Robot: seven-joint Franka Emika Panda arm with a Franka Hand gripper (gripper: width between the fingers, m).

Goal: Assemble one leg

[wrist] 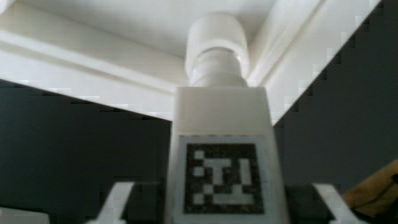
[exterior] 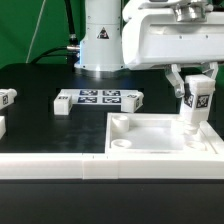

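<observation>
Surface (exterior: 50,130): black and flat, with a green wall far behind it.
Tray (exterior: 150,128): big and white with a raised rim, near the front, toward the exterior view's right.
Leg (exterior: 196,108): it stands straight up over the tray's near corner on the exterior view's right, and its round tip points down at that corner.
Doing it well: I think I should keep the leg straight, line the tip up with the corner, and go down slowly.
Fingers (exterior: 176,82): closed tight on the leg, one on each side of its black-and-white square.
Not sure: I cannot tell if the tip touches the tray.
</observation>
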